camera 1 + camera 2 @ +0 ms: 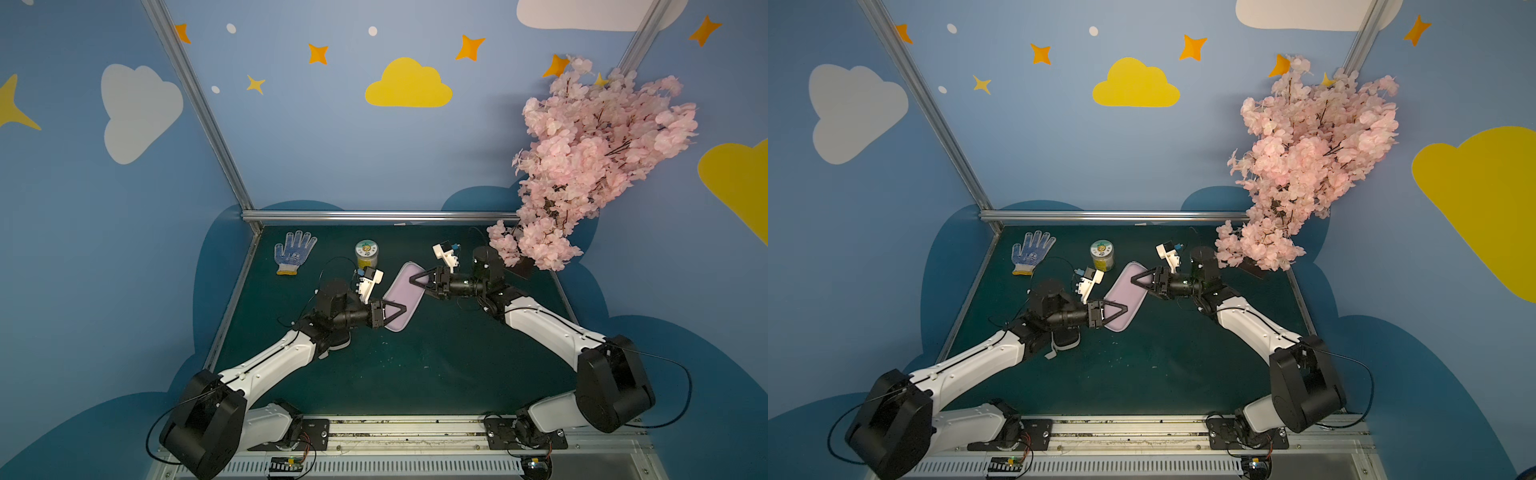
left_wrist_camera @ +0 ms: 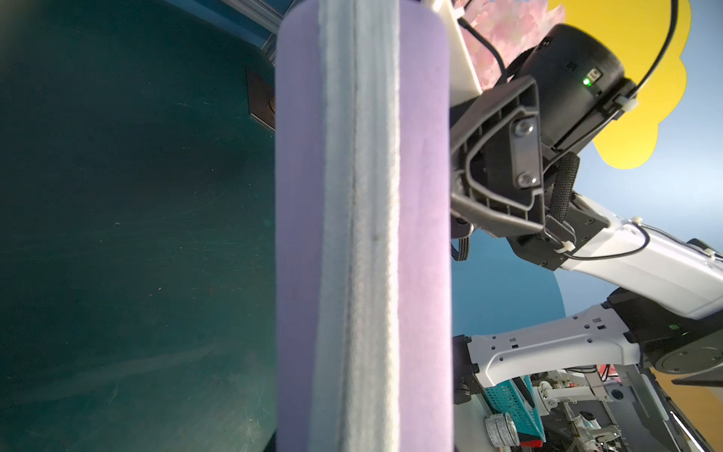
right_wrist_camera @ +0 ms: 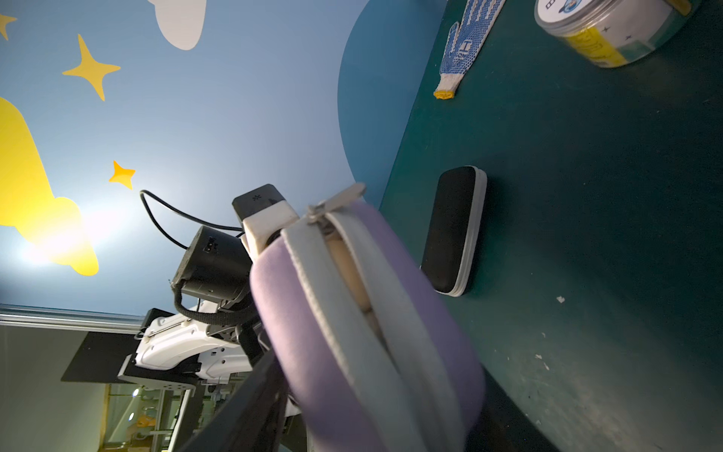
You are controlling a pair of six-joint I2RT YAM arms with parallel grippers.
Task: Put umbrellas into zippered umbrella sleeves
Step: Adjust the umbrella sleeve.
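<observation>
The lilac sleeve (image 1: 403, 297) hangs tilted above the green table, carried by both arms. My left gripper (image 1: 397, 309) is shut on its near end. My right gripper (image 1: 417, 279) is closed around its far end, and one finger (image 3: 250, 395) lies against the lilac shell. In the left wrist view the sleeve's grey zip band (image 2: 360, 235) runs shut. In the right wrist view the zip gapes below its grey pull (image 3: 340, 199), and something beige (image 3: 348, 266) shows inside; I cannot tell if it is an umbrella or lining. The black sleeve (image 3: 454, 231) lies zipped on the table, partly under my left arm (image 1: 1065, 338).
A blue-dotted white glove (image 1: 293, 251) and a round lidded jar (image 1: 366, 253) stand at the back left. A pink blossom branch (image 1: 590, 166) overhangs the back right corner on a dark base (image 1: 521, 268). An aluminium rail (image 1: 374, 215) borders the table's back.
</observation>
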